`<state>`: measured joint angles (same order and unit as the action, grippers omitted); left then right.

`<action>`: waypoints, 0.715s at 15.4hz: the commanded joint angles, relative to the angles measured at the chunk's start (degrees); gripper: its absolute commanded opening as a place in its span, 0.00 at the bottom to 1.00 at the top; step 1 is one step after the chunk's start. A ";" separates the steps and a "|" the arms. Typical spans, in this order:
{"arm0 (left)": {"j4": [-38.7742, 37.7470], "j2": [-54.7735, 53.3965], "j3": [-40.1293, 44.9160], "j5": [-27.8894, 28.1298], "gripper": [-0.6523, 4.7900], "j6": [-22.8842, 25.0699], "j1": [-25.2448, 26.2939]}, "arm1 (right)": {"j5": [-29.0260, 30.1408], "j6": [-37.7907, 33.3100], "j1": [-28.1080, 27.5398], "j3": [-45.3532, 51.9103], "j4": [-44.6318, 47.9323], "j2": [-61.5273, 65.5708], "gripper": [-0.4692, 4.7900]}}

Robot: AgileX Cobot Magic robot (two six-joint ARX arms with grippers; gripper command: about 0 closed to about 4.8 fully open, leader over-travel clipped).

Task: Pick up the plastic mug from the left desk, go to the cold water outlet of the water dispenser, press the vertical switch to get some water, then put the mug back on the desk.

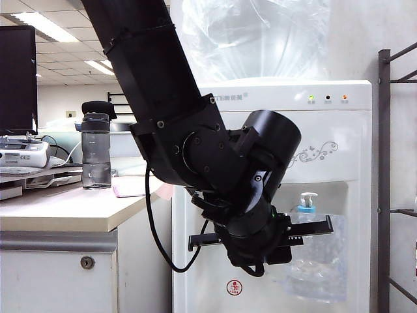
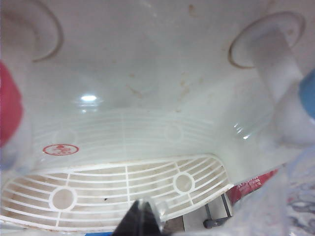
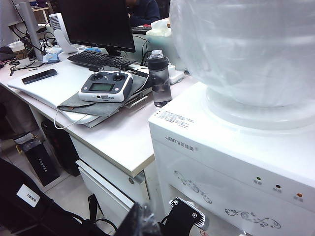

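My left gripper [image 1: 288, 242] reaches into the recess of the water dispenser [image 1: 339, 124] and is shut on the thin handle of the clear plastic mug [image 1: 317, 257]. The mug hangs directly below the cold water outlet [image 1: 306, 210] with its blue collar, topped by the white vertical switch [image 1: 308, 197]. In the left wrist view the shut gripper [image 2: 142, 220] faces the drip grid [image 2: 98, 191], with the blue-collared outlet [image 2: 307, 96] close by. No water shows flowing. My right gripper [image 3: 146, 222] is a single dark wedge, held high beside the dispenser [image 3: 221, 147] and the left desk [image 3: 108, 132].
A black-lidded bottle [image 1: 96, 150] stands on the left desk [image 1: 58, 208] near the dispenser. The red-collared tap [image 2: 7, 110] sits on the other side of the recess. A grey metal rack [image 1: 386, 182] stands right of the dispenser. A controller [image 3: 106, 87] and a monitor [image 3: 98, 22] are on the desk.
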<state>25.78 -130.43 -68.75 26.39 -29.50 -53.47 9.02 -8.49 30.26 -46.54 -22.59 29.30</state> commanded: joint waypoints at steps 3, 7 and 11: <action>1.38 0.42 -0.17 0.83 0.11 2.01 -0.31 | 0.02 0.15 0.02 -0.22 1.62 -0.07 0.09; 1.25 0.52 -0.04 0.81 0.11 2.75 -0.33 | 0.00 0.15 0.02 -0.22 1.88 -0.07 0.09; -0.42 2.21 0.55 1.75 0.11 1.62 -1.68 | -0.15 0.17 0.00 -0.22 2.29 -0.02 0.09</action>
<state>23.75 -128.77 -68.03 27.31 -27.70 -54.78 8.99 -8.49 30.26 -46.54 -21.71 29.28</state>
